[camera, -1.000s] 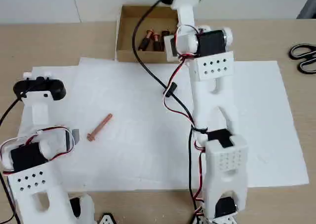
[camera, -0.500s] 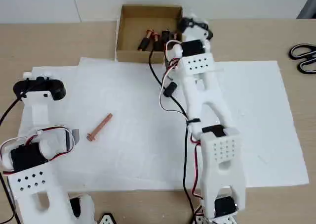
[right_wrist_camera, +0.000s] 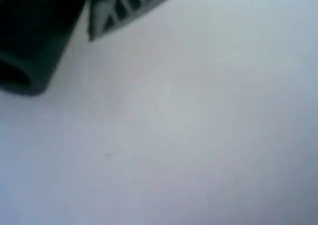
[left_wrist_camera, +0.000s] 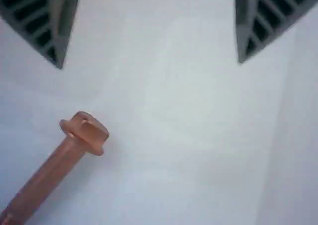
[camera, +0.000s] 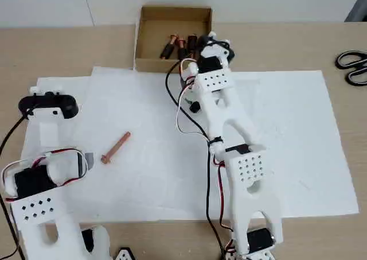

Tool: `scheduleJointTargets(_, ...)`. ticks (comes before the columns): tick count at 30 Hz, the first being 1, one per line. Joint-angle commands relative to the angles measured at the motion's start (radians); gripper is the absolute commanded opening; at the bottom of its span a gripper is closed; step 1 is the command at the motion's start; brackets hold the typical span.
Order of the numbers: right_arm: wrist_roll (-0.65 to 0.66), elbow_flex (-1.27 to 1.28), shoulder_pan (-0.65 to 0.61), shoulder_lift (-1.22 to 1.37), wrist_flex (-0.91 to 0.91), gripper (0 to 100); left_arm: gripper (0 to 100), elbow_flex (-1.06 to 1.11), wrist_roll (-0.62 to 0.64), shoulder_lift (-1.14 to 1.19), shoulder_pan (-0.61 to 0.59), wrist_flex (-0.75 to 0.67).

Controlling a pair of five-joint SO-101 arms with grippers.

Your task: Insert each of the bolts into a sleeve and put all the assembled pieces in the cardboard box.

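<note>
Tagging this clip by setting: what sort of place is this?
Probably a hobby or lab workbench rather than a factory: a left arm and a right arm with loose wiring at a wooden table, a white sheet as a work mat, and scissors at the edge.

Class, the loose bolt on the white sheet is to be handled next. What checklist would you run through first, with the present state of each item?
1. Bolt lies free on the sheet, with nothing on it: ok.
2. Left claw is open over the sheet: ok.
3. Bolt sits between the left claw's jaws: not ok; it lies beyond their tips, nearer one jaw.
4. Sleeve is ready to take the bolt: ok; it is held in the right claw.
5. Box is open, with room beside the pieces in it: ok.
</note>
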Motion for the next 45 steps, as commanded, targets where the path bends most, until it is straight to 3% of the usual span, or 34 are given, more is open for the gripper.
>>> scheduleJointTargets(1, -0.006, -0.003, -0.001, 0.013, -0.036, 17.9, 21, 0.001, 0.000, -0.006, 0.006, -0.025)
scheduleJointTargets(5, -0.003, -0.003, -0.002, 0.042, -0.044, 17.7, 21, 0.001, 0.000, -0.006, 0.006, -0.025)
scheduleJointTargets(15, -0.002, -0.003, 0.012, 0.044, -0.025, 1.9, 21, 0.001, -0.002, -0.006, 0.006, -0.025)
scheduleJointTargets(25, 0.002, -0.087, 0.088, -0.015, 0.183, 0.4, 21, -0.004, 0.000, -0.006, 0.006, -0.021)
scheduleJointTargets(30, 0.147, -0.118, 0.134, -0.125, 0.209, 0.4, 21, -0.007, 0.006, -0.006, 0.011, -0.021)
scheduleJointTargets(39, 0.560, -0.112, 0.130, -0.312, 0.216, 0.4, 21, -0.147, 0.143, 0.017, 0.173, 0.000)
scheduleJointTargets(45, 0.628, -0.051, 0.133, -0.321, 0.222, 0.4, 21, -0.263, 0.275, 0.384, 0.227, -0.003)
